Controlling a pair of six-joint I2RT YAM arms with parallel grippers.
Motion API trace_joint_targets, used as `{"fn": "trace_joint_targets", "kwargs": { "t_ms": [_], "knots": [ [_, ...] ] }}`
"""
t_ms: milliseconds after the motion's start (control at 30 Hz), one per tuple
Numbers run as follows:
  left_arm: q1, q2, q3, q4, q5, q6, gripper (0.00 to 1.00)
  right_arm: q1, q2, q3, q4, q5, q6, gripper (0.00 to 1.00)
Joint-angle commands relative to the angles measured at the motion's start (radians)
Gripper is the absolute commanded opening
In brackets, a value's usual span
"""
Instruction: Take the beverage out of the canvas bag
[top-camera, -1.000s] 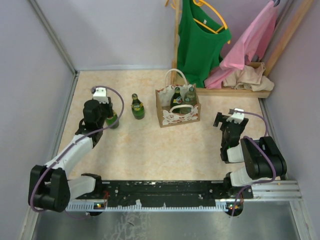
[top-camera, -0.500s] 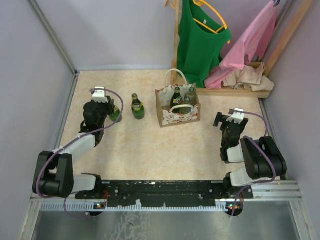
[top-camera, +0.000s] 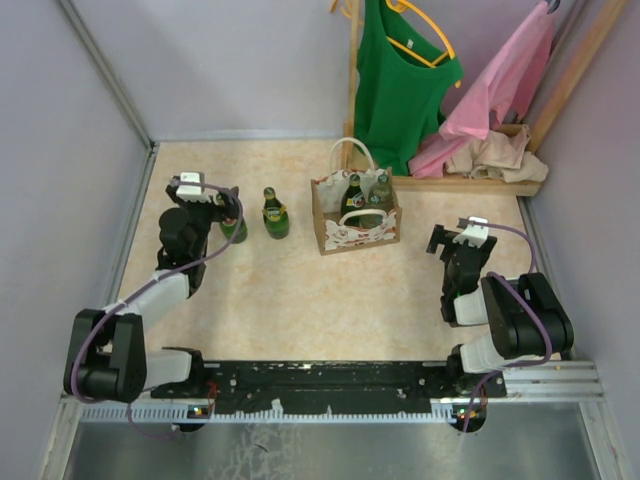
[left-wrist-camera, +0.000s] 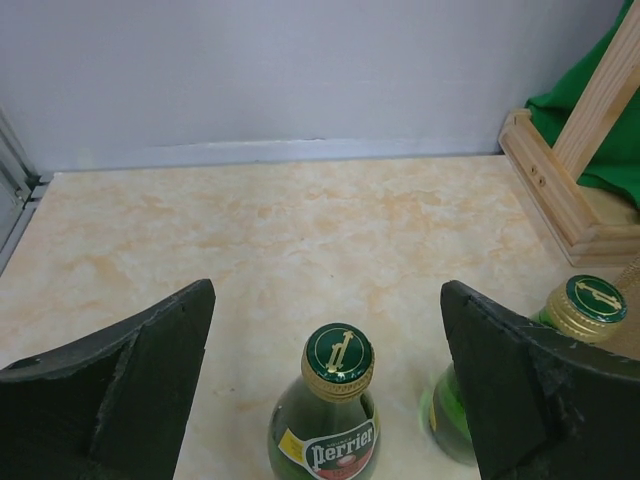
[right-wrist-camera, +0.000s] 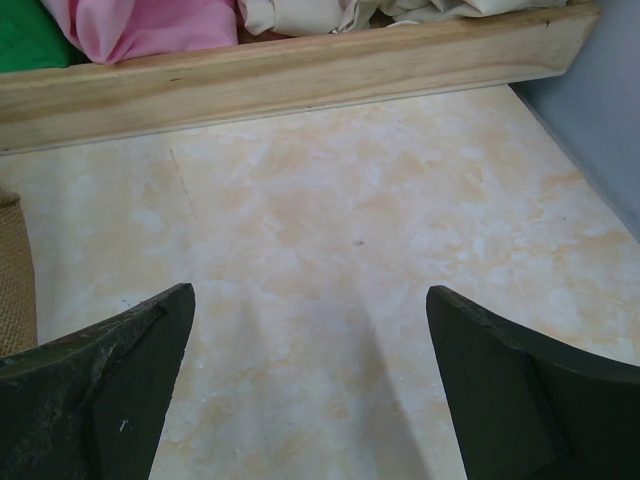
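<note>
The canvas bag (top-camera: 355, 222) stands mid-table, tan with white handles, and two green bottles (top-camera: 353, 194) stand inside it. Its burlap side shows at the left edge of the right wrist view (right-wrist-camera: 12, 280). Two more green beverage bottles stand on the table to its left. One is a Perrier bottle (left-wrist-camera: 338, 400) (top-camera: 232, 228), upright between the fingers of my left gripper (left-wrist-camera: 328, 290) (top-camera: 212, 207), which is open and not touching it. The other bottle (left-wrist-camera: 585, 305) (top-camera: 275, 215) is partly behind the right finger. My right gripper (right-wrist-camera: 310, 290) (top-camera: 448, 240) is open over bare table, right of the bag.
A wooden clothes rack base (top-camera: 470, 182) runs along the back right, with a green shirt (top-camera: 400, 85), a pink garment (top-camera: 500, 85) and beige cloth. The same wooden beam (right-wrist-camera: 300, 75) lies ahead of the right gripper. Walls close in on the left, back and right.
My left gripper carried the Perrier bottle a little farther back, set it upright and opened. It has pulled slightly away to the left. The right arm has not moved.
</note>
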Motion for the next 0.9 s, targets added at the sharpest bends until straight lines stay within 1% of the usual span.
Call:
{"fn": "trace_joint_targets", "kwargs": {
  "t_ms": [0,100,167,233,367,500,667,867],
  "knots": [
    [0.005,-0.077,0.042,-0.043,0.032,0.008,1.00,-0.002,-0.017,0.020,0.044,0.005,0.002,0.99],
    [-0.002,-0.125,0.103,-0.114,0.100,0.009,1.00,-0.001,-0.017,0.020,0.044,0.005,0.002,0.99],
    [-0.029,-0.133,0.182,-0.220,0.135,0.012,1.00,-0.001,-0.017,0.020,0.044,0.004,0.002,0.99],
    [-0.079,-0.125,0.266,-0.310,0.150,0.024,1.00,-0.001,-0.018,0.020,0.044,0.005,0.002,0.99],
    [-0.222,-0.081,0.390,-0.391,0.158,0.060,1.00,-0.002,-0.017,0.020,0.044,0.004,0.002,0.99],
    [-0.324,0.041,0.538,-0.471,0.248,0.043,1.00,-0.002,-0.017,0.020,0.044,0.004,0.002,0.99],
    [-0.428,0.194,0.641,-0.475,0.305,0.065,0.99,-0.001,-0.017,0.020,0.044,0.004,0.003,0.99],
    [-0.504,0.391,0.766,-0.471,0.362,0.122,0.92,-0.001,-0.017,0.020,0.044,0.005,0.002,0.99]
  ]
}}
